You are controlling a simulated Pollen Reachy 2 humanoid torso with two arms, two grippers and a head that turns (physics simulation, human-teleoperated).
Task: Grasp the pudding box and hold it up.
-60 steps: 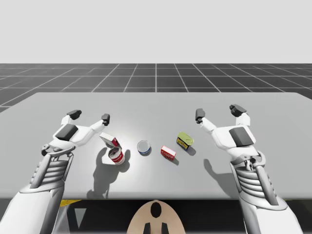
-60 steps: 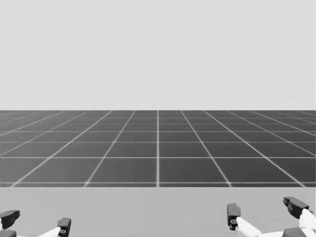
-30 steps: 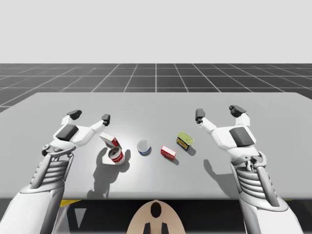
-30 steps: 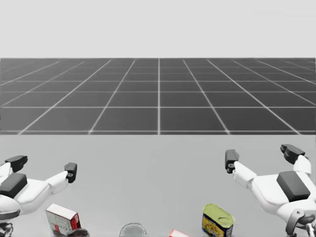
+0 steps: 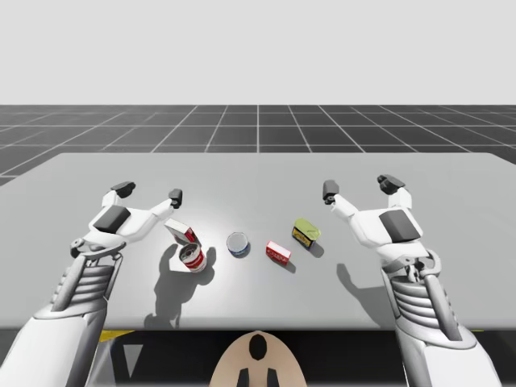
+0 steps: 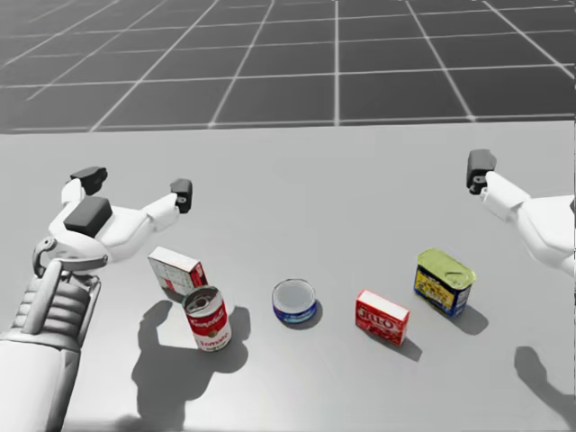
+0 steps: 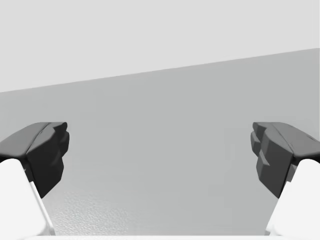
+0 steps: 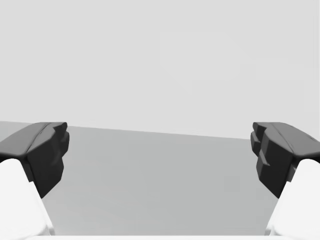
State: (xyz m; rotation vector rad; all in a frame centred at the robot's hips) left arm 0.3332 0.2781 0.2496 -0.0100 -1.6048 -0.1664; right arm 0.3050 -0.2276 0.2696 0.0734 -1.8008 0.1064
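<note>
Two boxes lie on the grey table (image 5: 258,173). A larger red and white box (image 5: 181,231) (image 6: 175,271) rests tilted beside a red and white soup can (image 6: 208,318), just right of my left gripper (image 5: 148,192) (image 6: 135,184). A small red box (image 5: 278,252) (image 6: 382,317) lies near the middle. My left gripper (image 7: 160,155) is open over bare table. My right gripper (image 5: 359,186) (image 8: 160,155) is open too, hovering right of the objects and holding nothing; one of its fingers (image 6: 480,169) shows in the head view.
A low blue tin (image 5: 238,243) (image 6: 294,301) sits between the soup can (image 5: 192,258) and the small red box. A blue rectangular can with a yellow-green top (image 5: 305,233) (image 6: 444,282) stands right of that box. The table's far half is bare.
My head has turned downward, bringing the table and its objects into the head view. Both arms and all objects stay where they were.
</note>
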